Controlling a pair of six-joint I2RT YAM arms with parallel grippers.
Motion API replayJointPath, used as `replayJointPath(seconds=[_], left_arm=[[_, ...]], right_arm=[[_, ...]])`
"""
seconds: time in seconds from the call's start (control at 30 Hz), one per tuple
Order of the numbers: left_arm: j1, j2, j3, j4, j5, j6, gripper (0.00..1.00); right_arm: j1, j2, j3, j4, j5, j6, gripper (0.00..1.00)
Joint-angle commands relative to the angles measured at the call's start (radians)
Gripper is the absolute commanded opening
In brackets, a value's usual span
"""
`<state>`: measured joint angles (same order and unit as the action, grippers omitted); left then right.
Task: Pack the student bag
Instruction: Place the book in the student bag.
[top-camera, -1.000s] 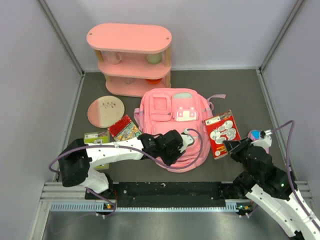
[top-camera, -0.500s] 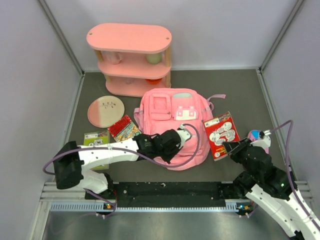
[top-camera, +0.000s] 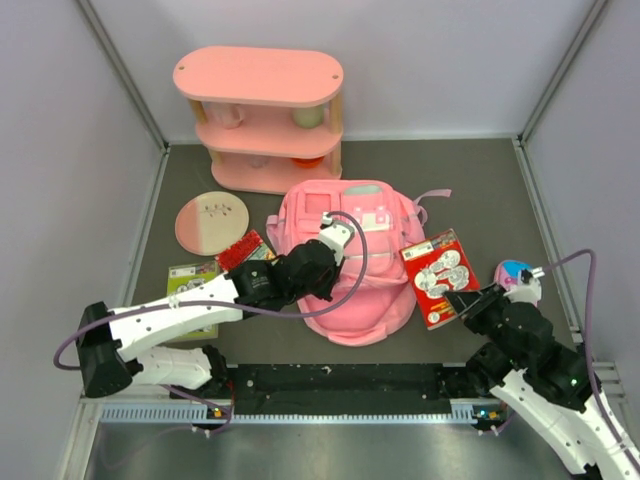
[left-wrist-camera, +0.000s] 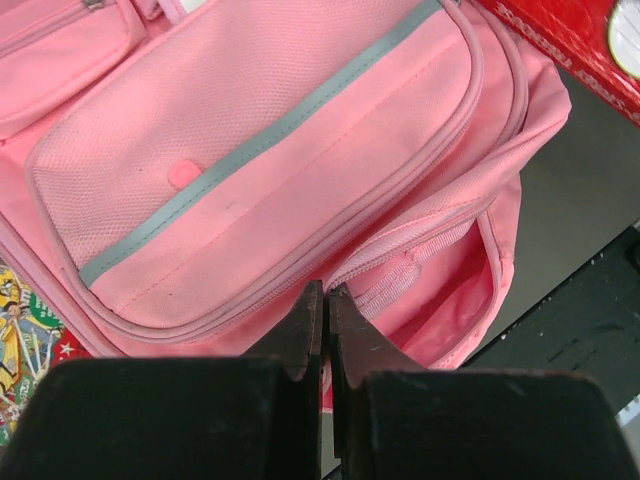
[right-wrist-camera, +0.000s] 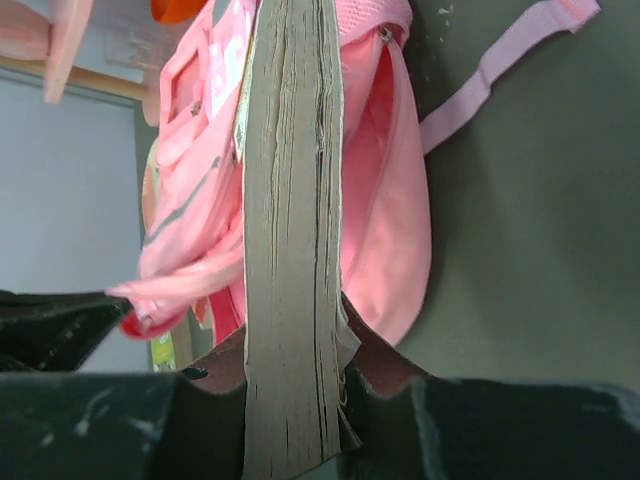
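Black fingers of the left gripper (left-wrist-camera: 325, 305) are pressed together, tips at the zip seam beside the open mouth of the large soft pink fabric student bag (top-camera: 372, 292). Whether fabric is caught cannot be determined. The right gripper (right-wrist-camera: 296, 395) is clamped on the thick red-covered cartoon book (top-camera: 437, 262), held at the bag's right side. The bag lies at the centre of the dark grey table (top-camera: 490, 190), in front of the pink 3-tier shelf (top-camera: 258, 75).
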<state>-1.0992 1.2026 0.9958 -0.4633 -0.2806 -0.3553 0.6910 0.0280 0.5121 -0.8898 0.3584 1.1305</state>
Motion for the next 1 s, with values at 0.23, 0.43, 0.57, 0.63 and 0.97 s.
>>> replayJointPath(seconds=[0.23, 0.43, 0.57, 0.63, 0.97], left_arm=[[0.05, 0.02, 0.271, 0.02, -0.207, -0.1, 0.0], [0.061, 0.057, 0.342, -0.021, -0.256, -0.152, 0.0], [0.096, 0.086, 0.374, -0.078, -0.262, -0.224, 0.0], [0.101, 0.084, 0.369, -0.072, -0.262, -0.234, 0.0], [0.125, 0.129, 0.374, -0.055, -0.209, -0.267, 0.0]], right_arm=[[0.002, -0.12, 0.183, -0.14, -0.188, 0.001, 0.0], [0.002, -0.103, 0.137, -0.058, -0.306, 0.049, 0.0], [0.002, -0.12, 0.166, -0.047, -0.309, 0.034, 0.0], [0.002, -0.123, 0.219, -0.046, -0.283, 0.008, 0.0], [0.002, -0.102, 0.342, 0.008, -0.325, -0.075, 0.0]])
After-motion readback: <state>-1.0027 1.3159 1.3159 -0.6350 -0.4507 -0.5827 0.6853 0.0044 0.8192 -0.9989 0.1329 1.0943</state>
